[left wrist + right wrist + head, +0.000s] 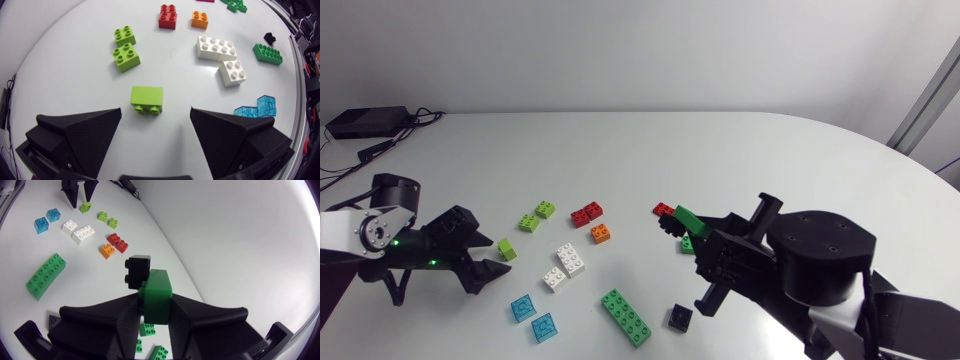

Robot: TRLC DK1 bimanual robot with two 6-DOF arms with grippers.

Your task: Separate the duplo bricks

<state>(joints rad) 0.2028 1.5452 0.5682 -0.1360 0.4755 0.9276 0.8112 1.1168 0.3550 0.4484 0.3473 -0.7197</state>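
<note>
- A white table (740, 150) has loose bricks (587, 213) scattered across its middle.
- The right gripper (708, 240) clamps a green brick (156, 297) from both sides, off the table. The brick's long axis runs straight out from the fingers, and a black brick (138, 271) is joined at its far end.
- The right wrist view shows the black brick's studs, which are turned sideways.
- The left gripper (492, 256) is spread wide and holds nothing. A lime brick (147, 99) lies on the table between its fingertips.
- Only the left wrist view shows the lime brick tipped over, studs facing the gripper.
</note>
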